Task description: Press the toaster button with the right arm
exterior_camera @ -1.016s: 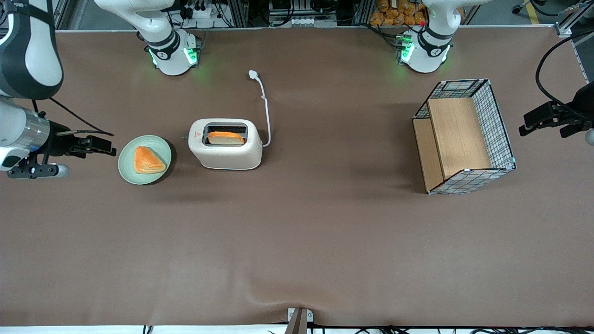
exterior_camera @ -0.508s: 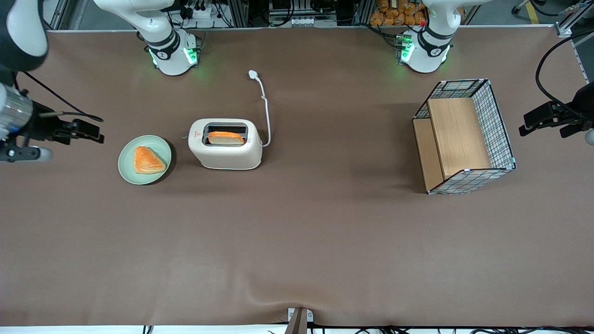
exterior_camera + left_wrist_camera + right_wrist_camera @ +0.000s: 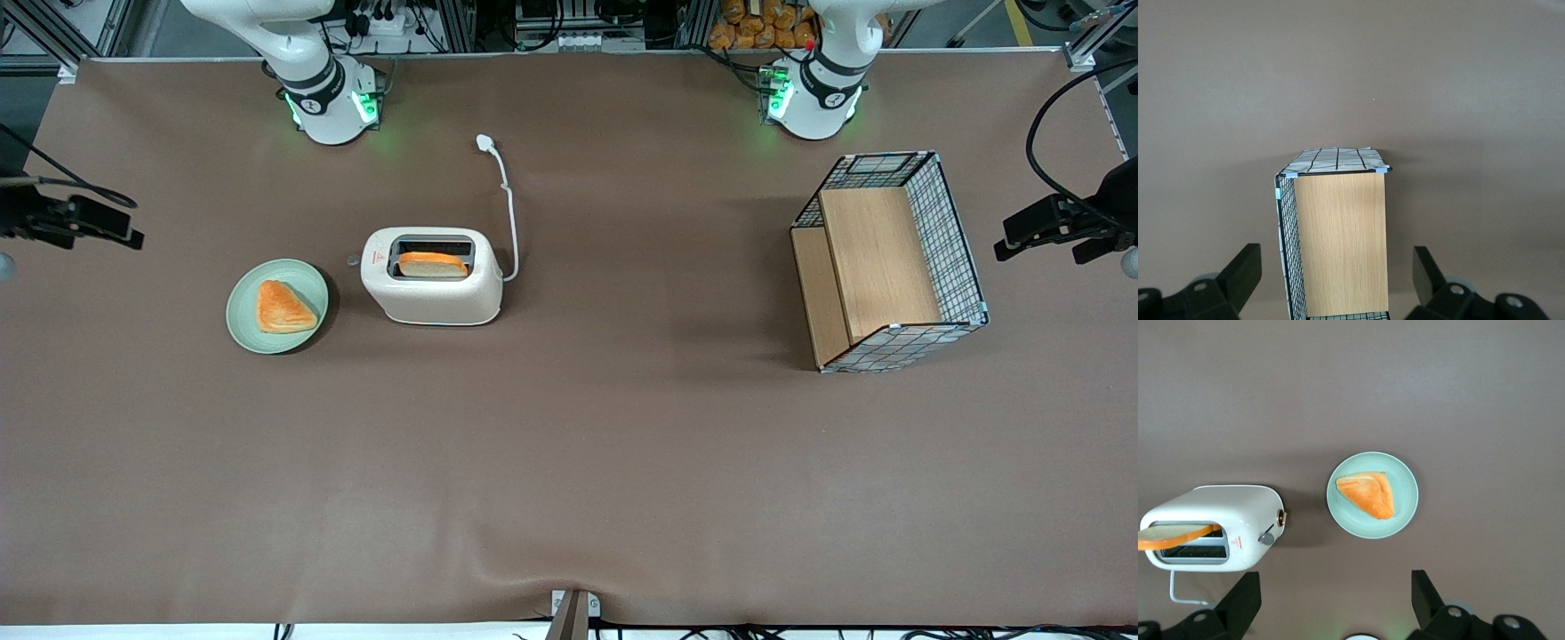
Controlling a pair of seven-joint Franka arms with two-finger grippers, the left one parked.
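with the gripper [image 3: 98, 222] spread open well off from the toaster [image 3: 433, 287] toward the working arm's end, past the plate [image 3: 244, 329], it should close up, then bear down squarely on the toaster button [image 3: 1266, 537] at the toaster's plate-facing end.

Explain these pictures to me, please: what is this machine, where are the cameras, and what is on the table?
Two white robot arms are bolted to a brown table. One picture looks at the whole table from the front; the other two come from cameras on the arms' wrists. The working right arm's gripper hovers open, holding nothing, above a green plate with a pastry, at its own end of the table. Beside the plate stands a toaster with a slice of bread in one slot; its small grey button faces the plate. Toward the parked arm's end sits a wire basket holding wooden boards.
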